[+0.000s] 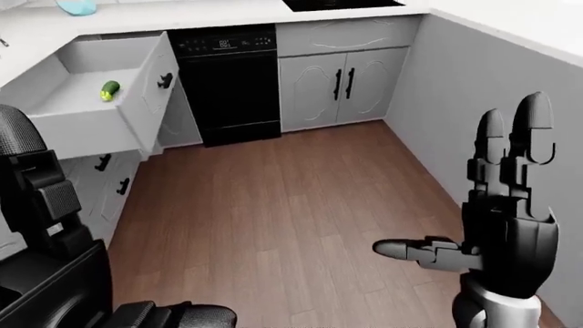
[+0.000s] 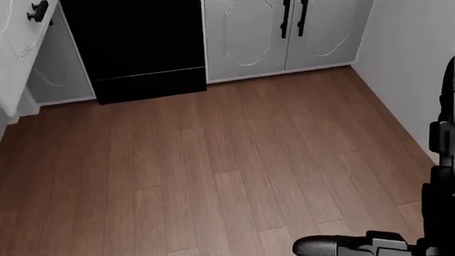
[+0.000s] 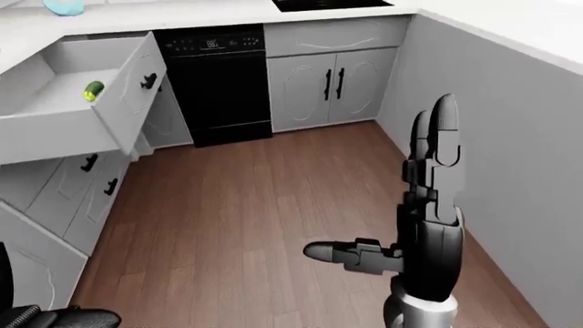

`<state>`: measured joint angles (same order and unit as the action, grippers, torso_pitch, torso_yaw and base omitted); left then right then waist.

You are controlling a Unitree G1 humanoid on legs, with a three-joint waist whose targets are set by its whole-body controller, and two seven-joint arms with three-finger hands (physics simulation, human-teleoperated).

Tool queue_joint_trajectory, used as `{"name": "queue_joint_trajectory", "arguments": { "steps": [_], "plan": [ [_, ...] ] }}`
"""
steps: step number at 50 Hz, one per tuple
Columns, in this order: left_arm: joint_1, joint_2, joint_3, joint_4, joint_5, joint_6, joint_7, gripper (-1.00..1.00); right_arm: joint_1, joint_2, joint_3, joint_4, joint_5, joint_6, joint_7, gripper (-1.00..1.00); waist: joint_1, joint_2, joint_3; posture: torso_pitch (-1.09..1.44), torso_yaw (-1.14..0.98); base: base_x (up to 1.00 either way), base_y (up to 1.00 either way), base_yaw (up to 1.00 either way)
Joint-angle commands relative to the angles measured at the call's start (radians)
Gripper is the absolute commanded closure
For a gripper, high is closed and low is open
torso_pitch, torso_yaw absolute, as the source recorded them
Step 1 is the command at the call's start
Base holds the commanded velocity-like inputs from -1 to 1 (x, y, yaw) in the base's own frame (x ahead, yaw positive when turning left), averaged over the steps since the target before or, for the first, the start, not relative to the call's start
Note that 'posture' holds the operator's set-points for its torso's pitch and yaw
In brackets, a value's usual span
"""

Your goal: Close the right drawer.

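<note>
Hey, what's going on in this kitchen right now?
A humanoid robot stands on the wood floor, handling nothing. The drawer at the left-eye view's upper left is pulled fully out, with a small green vegetable inside. The right hand is raised with fingers open, well away from the drawer. The left hand sits low at the bottom edge.

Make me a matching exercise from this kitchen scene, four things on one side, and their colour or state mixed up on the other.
Things:
1. drawer
2. dishwasher
3. right hand
4. small item in the drawer

Descriptions:
A. green
B. pulled open, at the left-eye view's upper left
C. black, between grey cabinets
D. fingers open, pointing up

Pairs: 1-B, 2-C, 3-D, 4-A
</note>
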<state>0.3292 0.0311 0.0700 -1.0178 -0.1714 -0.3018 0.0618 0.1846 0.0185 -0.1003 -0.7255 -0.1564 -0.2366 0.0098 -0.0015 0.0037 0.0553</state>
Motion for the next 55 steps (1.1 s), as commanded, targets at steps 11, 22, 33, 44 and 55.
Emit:
{"name": "queue_joint_trajectory", "arguments": {
  "steps": [11, 22, 33, 44, 55],
  "plan": [
    [0.001, 0.020, -0.009, -0.029, 0.005, -0.023, 0.013, -1.00, -0.012, -0.003, -0.001, -0.026, 0.001, -0.027, -0.006, -1.00, -0.018, -0.055, -0.017, 0.00, 0.00, 0.00, 0.49, 0.00],
    [-0.002, 0.025, -0.009, -0.029, 0.002, -0.018, 0.018, -1.00, -0.007, -0.003, 0.001, -0.032, 0.003, -0.024, -0.003, -1.00, 0.006, 0.057, -0.009, 0.00, 0.00, 0.00, 0.49, 0.00],
    [-0.005, 0.012, -0.005, -0.029, 0.003, -0.011, 0.004, -1.00, -0.011, -0.004, 0.000, -0.030, 0.003, -0.020, -0.002, -1.00, -0.013, -0.085, -0.018, 0.00, 0.00, 0.00, 0.49, 0.00],
    [-0.007, -0.003, -0.001, -0.029, 0.002, -0.005, -0.013, -1.00, -0.012, -0.004, 0.003, -0.017, 0.000, -0.029, -0.005, -1.00, -0.019, 0.059, -0.017, 0.00, 0.00, 0.00, 0.49, 0.00],
    [-0.003, -0.014, -0.002, -0.029, 0.004, -0.009, -0.024, -1.00, -0.003, -0.003, 0.005, -0.017, -0.001, -0.036, -0.006, -1.00, -0.003, -0.011, 0.000, 0.00, 0.00, 0.00, 0.49, 0.00]
  ]
}}
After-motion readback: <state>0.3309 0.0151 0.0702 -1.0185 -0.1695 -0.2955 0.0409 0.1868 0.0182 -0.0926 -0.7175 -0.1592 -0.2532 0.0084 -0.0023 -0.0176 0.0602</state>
